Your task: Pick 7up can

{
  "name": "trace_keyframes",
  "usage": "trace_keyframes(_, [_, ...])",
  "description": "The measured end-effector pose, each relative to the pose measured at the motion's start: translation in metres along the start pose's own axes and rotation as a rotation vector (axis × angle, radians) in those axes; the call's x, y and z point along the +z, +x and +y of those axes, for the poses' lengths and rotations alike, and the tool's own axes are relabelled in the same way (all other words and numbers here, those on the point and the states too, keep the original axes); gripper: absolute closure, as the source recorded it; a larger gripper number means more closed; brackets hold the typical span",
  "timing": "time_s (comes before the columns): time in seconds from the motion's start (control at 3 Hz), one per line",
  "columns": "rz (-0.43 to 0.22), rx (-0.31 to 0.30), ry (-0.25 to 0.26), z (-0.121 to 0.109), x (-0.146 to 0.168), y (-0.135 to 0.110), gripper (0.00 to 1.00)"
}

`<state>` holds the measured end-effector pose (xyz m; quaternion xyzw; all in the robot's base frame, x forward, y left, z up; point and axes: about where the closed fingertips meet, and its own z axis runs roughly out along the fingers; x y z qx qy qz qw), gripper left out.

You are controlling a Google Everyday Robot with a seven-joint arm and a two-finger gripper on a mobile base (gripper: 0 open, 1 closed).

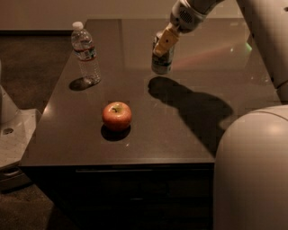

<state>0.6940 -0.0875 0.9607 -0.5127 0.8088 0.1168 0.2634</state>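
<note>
Lifting can (161, 65): end effector (164, 44) clamped on its upper half, can seemingly just clear of worktop (135, 148), at 1 o'clock from apple (117, 116). Raise straight up, slowly, can upright, grip firm. Bottle (85, 54) at 11 o'clock, well apart.

Arm (191, 13) angled down from upper right, claw (162, 48) clamped around 7up can (161, 65)
</note>
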Motion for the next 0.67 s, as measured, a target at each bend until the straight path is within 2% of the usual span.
trace_keyframes(0.33, [-0.034,-0.089,0.017,0.0167,-0.0322,-0.0347,1.00])
trace_keyframes(0.67, [-0.034,-0.090,0.017,0.0169,-0.0327,-0.0353,1.00])
